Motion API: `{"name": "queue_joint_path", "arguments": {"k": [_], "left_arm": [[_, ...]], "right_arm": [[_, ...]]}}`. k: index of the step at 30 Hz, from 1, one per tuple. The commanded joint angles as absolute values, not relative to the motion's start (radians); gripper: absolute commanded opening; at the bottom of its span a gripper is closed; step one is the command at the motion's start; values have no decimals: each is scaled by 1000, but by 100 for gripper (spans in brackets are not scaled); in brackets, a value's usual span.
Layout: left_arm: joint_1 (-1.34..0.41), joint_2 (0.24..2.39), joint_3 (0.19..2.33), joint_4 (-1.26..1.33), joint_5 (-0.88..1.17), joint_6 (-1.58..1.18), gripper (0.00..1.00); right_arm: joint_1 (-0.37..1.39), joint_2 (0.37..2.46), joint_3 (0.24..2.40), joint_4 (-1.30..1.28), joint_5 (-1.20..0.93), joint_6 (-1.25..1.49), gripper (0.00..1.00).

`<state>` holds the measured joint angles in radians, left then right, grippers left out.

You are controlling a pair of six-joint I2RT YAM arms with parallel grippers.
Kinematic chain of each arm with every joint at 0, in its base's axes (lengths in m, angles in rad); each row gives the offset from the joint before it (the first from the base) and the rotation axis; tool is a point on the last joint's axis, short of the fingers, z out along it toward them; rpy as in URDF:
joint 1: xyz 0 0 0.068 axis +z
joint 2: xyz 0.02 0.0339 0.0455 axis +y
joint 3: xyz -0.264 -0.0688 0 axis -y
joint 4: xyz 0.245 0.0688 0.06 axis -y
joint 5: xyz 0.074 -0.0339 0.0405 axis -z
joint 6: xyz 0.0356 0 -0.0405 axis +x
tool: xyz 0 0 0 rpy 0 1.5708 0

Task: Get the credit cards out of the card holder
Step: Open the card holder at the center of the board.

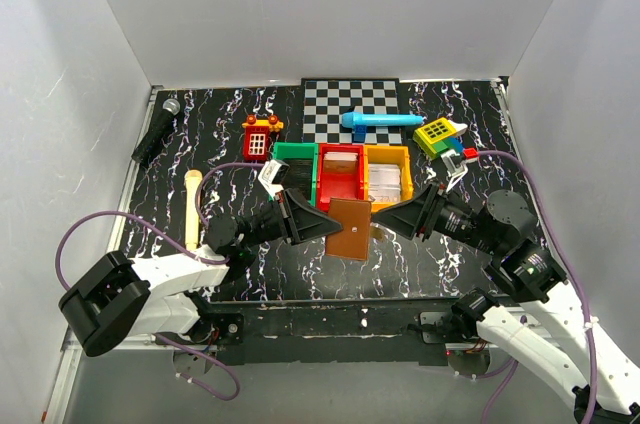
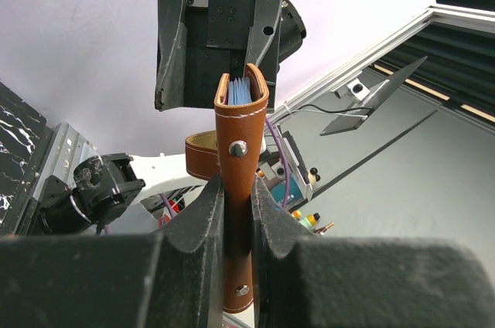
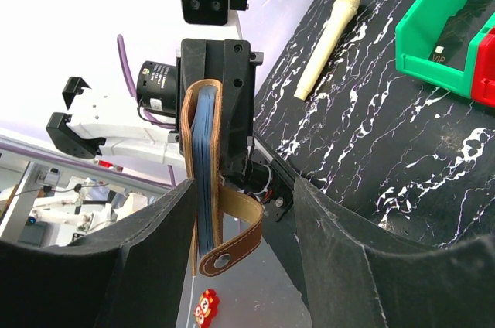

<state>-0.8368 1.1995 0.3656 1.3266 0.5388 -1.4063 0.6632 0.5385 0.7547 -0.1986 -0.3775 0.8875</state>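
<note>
Left gripper [image 2: 237, 189]: nearest to us in its own wrist view, its jaws are pinched tight on the card holder [image 2: 240, 142], gripping the brown leather by one end so that it stands edge-on toward the other arm.
Card holder's place: we find it lifted off the table [image 1: 290, 279], between the two grippers, just in front of the red bin [image 1: 323, 174].
Strap [image 3: 232, 239]: we see it unsnapped and hanging loose beside the holder, so the closure is out of the way.
Cards [image 3: 203, 134]: we see a blue-edged stack packed between the leather covers, and no card is out that we can see.
Right gripper [image 3: 244, 189]: its jaws stand well apart and hold nothing. In its own view the holder's open end sits in the gap ahead of them. Whether the fingertips touch the leather, we cannot tell.
Progress: we judge the holder picked up and unfastened, and the extraction not yet begun.
Left to do: we think the right jaws must close on the holder as the left grip lets go, then the cards must be drawn out and set down.
</note>
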Motion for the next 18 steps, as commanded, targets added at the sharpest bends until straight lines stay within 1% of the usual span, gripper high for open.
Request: {"name": "queue_joint_path", "arguments": {"k": [1, 18], "left_arm": [[-836, 1177, 360, 1545, 541, -1404, 0], [-839, 1172, 350, 1531, 543, -1393, 0]], "right_arm": [[667, 535, 741, -137, -345, 905, 61], [664, 515, 719, -100, -325, 927, 64]]}}
